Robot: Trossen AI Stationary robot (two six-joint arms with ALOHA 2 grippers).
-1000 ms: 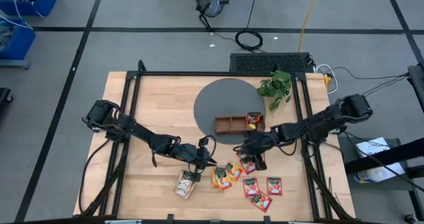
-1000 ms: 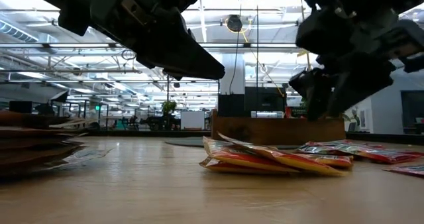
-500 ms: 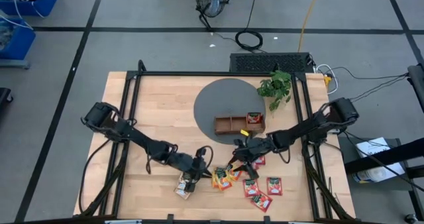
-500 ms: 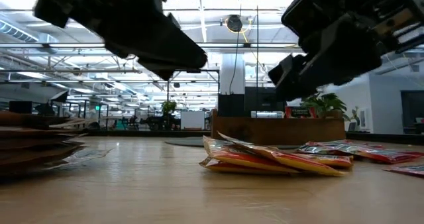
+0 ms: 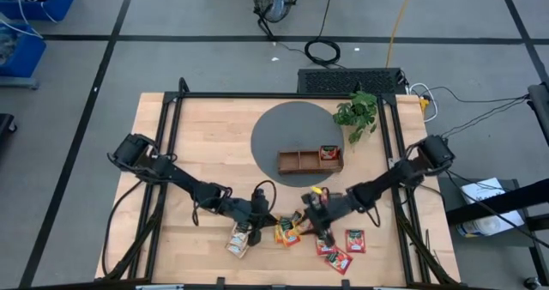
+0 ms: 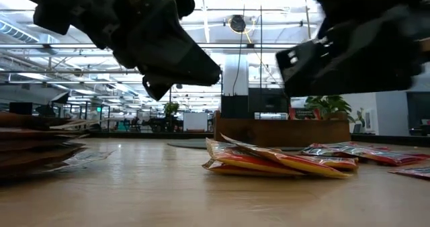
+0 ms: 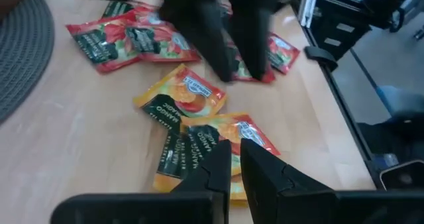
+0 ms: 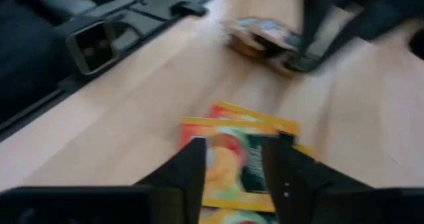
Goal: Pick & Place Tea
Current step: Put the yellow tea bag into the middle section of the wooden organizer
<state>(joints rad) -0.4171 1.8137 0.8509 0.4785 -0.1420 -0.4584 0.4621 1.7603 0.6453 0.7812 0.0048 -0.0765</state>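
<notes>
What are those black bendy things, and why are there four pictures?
They are two robot arms working at a wooden table. Each ends in a claw with two fingers. One camera looks straight down, one sits low on the table, and one rides on each wrist. The left claw hovers at the left edge of the orange tea packets; its fingers are nearly shut and hold nothing. The right claw is open above the orange tea packets. More red packets lie beside them. Behind stands a brown tray on a grey mat, with one packet already inside, and a little green plant.
</notes>
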